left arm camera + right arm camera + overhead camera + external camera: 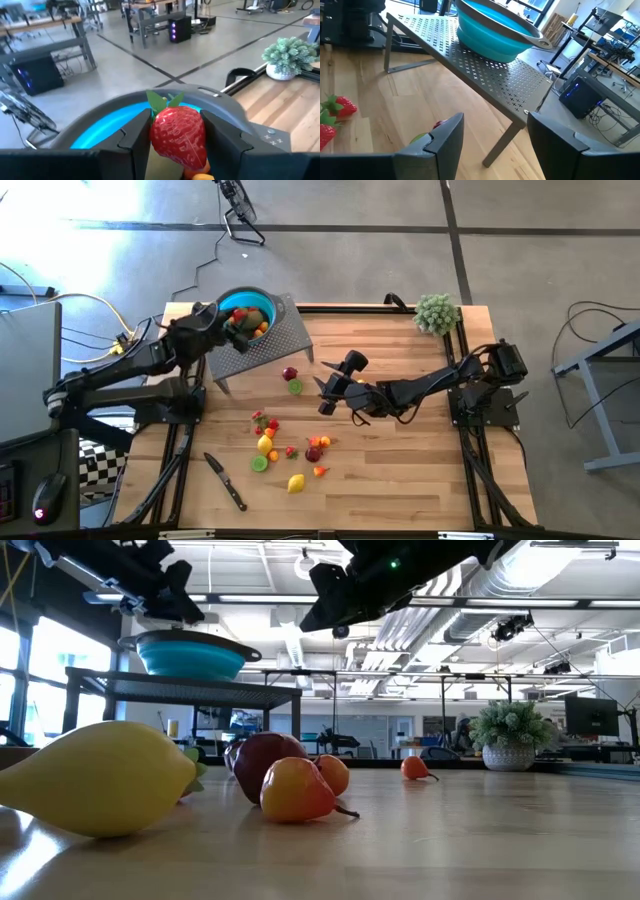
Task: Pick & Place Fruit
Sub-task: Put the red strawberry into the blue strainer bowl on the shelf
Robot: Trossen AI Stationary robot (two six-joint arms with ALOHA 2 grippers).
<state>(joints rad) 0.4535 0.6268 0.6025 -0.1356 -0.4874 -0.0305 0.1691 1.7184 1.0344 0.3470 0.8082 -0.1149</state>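
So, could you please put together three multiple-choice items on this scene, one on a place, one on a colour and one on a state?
1. Where does the teal bowl stand?
A. on the perforated metal rack
B. on the bare wooden table
C. on the floor

2. What colour is the fruit between the left claw's fingers?
A. yellow
B. red
C. lime green

3. How is the right claw?
A. shut on a lemon
B. shut on the knife
C. open, holding nothing

Answers: 1 A, the right wrist view shows the bowl resting on the rack, above the tabletop. 2 B, the left wrist view shows a red strawberry gripped over the bowl. 3 C, its fingers stand apart with only table and rack between them.
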